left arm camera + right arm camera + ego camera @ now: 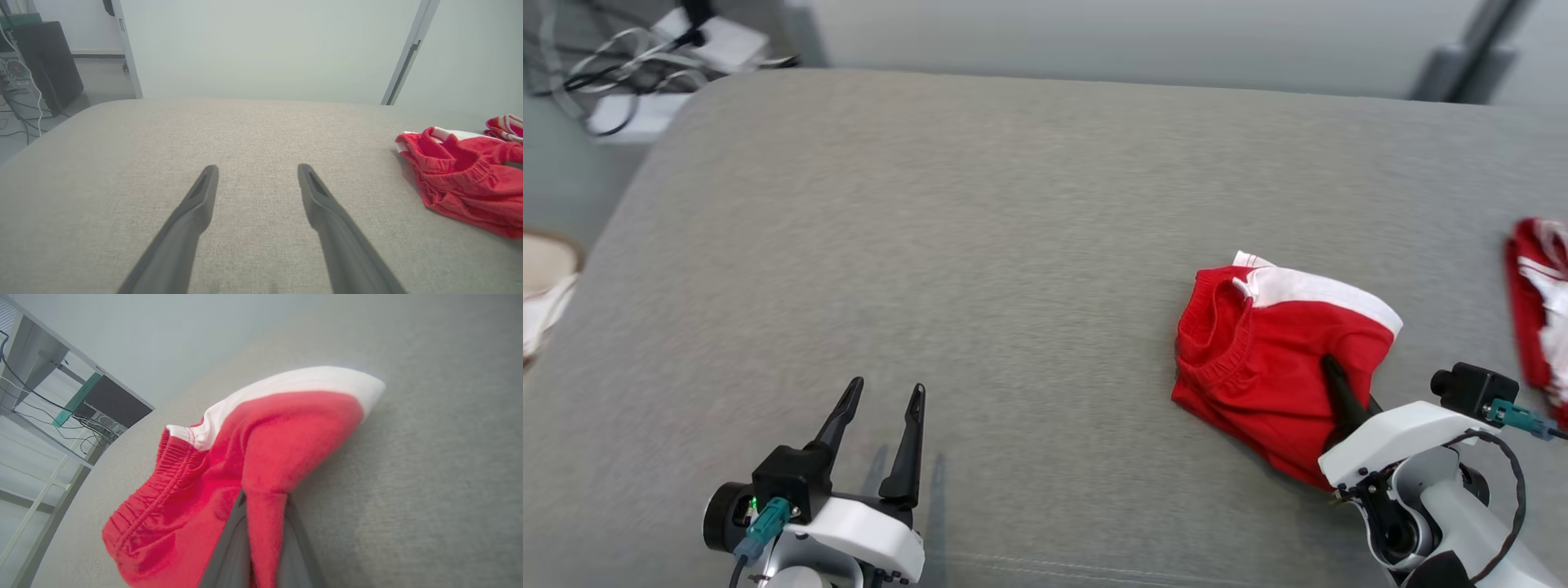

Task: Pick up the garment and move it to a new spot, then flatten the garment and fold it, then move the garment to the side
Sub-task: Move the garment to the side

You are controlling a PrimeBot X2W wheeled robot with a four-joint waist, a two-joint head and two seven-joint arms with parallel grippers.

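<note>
Because the task starts with lifting the cloth to a new spot, the right tool point(1330, 363) sits low over the crumpled red knit garment with a white band and a ribbed elastic waist point(1258, 343). Its 2 long dark fingers point(1342, 398) are clenched on a fold near the garment's near-right edge. In the right wrist view the tool point(265, 496) has a ridge of red cloth pinched between the 2 fingers, so it is grasping the garment point(286, 428) and nothing else. The fold is thin, which fits jaws drawn almost together. The rest of the garment lies bunched on the right half of the flat grey fabric-covered bench point(1013, 245), with the waistband towards the left and the white band at the far side. A pinch at 1 edge makes sense for a carry. The bulk will likely hang below the grip and come free of the bench as the arm rises, though so small a pinch could slip.

The left tool point(887, 385) hovers just above the bare bench at the near left, well apart from the garment, with its 2 fingers spread wide and touching nothing. The left wrist view shows this tool point(257, 167) released, with grey bench between the fingers and the garment point(461, 183) off to its right. It is probably parked there to leave the landing area free and to be ready for flattening. A 2nd red-and-white cloth point(1535, 302) lies at the bench's far right edge, apart from the held one.
</note>
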